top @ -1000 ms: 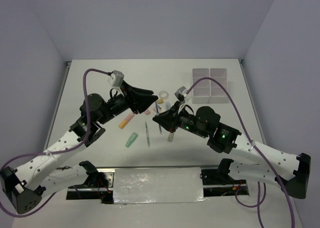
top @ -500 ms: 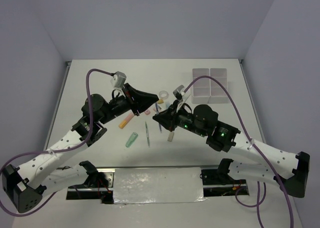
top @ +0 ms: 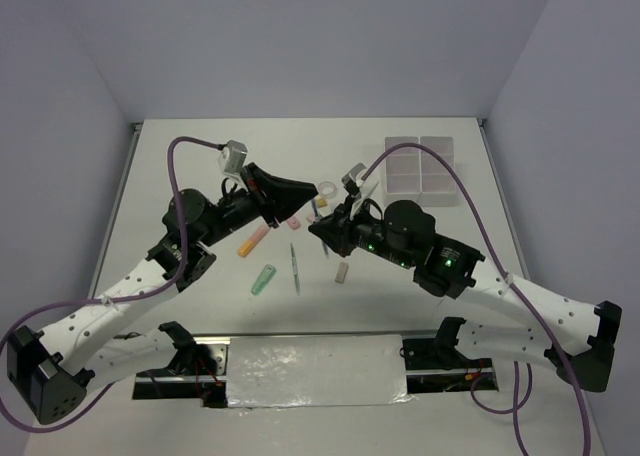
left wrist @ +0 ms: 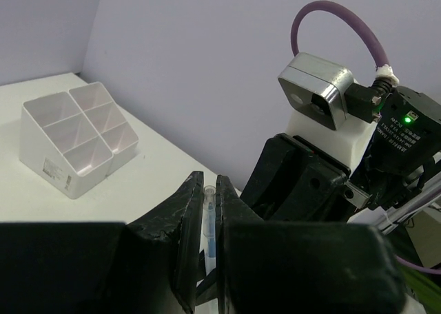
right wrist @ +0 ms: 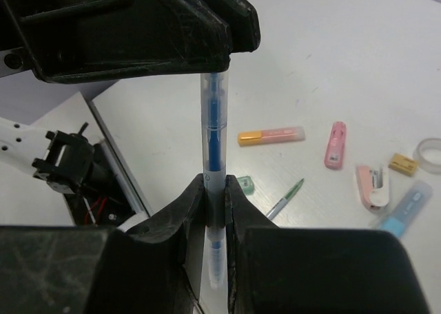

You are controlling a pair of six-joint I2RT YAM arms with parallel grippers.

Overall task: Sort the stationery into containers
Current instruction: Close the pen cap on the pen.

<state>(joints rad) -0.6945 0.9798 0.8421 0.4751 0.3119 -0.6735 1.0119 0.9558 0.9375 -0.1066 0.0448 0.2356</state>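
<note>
Blue pen (right wrist: 213,121) gripped by left end effector (left wrist: 210,190) and right end effector (right wrist: 214,186) together.
One grip is best released only once the other holds firm.

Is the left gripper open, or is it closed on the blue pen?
Closed on it. In the left wrist view the left gripper has the blue pen pinched between its jaws.

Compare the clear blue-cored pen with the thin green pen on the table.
The clear plastic pen with the blue core is held off the white table, clamped in both arms' jaws; the thin green pen lies flat on it, untouched. The clear pen's barrel is see-through, the green pen's opaque. Both are slim pens.
</note>
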